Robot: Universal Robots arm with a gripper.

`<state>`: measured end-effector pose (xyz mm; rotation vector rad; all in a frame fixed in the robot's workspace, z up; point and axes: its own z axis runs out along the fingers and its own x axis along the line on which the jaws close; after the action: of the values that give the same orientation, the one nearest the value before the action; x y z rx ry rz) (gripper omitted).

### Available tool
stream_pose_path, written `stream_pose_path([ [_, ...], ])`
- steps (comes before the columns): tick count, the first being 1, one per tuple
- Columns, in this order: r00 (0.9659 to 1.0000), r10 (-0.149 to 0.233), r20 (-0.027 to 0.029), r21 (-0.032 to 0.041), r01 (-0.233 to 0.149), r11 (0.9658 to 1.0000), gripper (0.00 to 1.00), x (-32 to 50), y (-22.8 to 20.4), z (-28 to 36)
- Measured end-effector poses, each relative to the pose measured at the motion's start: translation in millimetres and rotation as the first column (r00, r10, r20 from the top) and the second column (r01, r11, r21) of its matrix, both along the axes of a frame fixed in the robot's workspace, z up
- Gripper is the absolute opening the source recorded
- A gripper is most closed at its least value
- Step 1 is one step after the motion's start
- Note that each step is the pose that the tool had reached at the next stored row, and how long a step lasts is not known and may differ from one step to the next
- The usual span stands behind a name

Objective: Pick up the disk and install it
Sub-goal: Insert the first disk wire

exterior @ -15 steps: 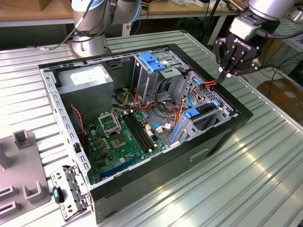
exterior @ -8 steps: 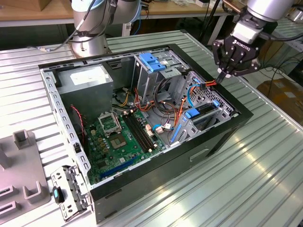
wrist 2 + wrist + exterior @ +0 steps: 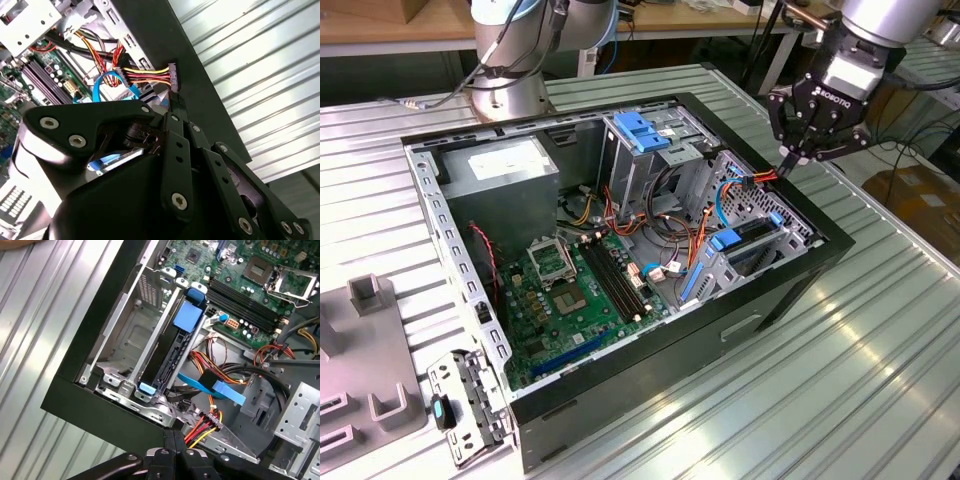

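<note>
- We see the fingers [image 3: 176, 140] drawn together at their tips, with nothing visible between them. They hang over the edge of the open computer case [image 3: 790, 290] at the exterior view's right.
- Just past the tips lies a loose power connector [image 3: 171, 75] on its red, yellow and black wires. We cannot tell whether the tips touch it.
- Near it, a flat blue data cable [image 3: 215, 386] loops free.
- The disk [image 3: 167, 352] stands on edge in its bay just beside the case's black wall, with blue plastic at its ends. To us it looks seated.
- The case rests on the ribbed table [image 3: 880, 380].
- Our first worry is the wires. The tips sit so near them that a sideways move could hook a loop and drag the connector, or pull the disk askew in its bay.
- Our second worry is the metal. A descent off line could strike the case wall or the bay's sheet metal, since room there looks tight.
</note>
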<state>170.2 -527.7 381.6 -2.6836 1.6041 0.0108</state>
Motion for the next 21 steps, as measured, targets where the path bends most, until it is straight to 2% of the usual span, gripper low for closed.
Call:
stream_pose_path([
  [5,0.9980,0.064,0.0011,-0.0002,-0.064,0.9980,0.11,0.1,0.7,0.0],
  [6,0.9944,0.106,0.0014,-0.0003,-0.106,0.9944,0.11,0.1,0.8,0.0],
  [7,0.9918,0.128,0.0018,-0.0004,-0.128,0.9918,0.11,0.1,0.8,-0.1],
  [8,0.9898,0.143,0.0020,-0.0005,-0.143,0.9898,0.11,0.1,0.8,-0.1],
  [12,0.9764,0.216,0.0025,-0.0005,-0.216,0.9764,0.11,0.2,0.8,-0.4],
  [17,0.9614,0.275,0.0026,-0.0003,-0.275,0.9614,0.11,0.7,1.3,-0.7],
  [18,0.9572,0.289,0.0026,-0.0004,-0.289,0.9572,0.11,1.0,1.5,-0.7],
  [21,0.9492,0.315,0.0025,-0.0004,-0.315,0.9492,0.11,1.5,2.1,-0.7],
])
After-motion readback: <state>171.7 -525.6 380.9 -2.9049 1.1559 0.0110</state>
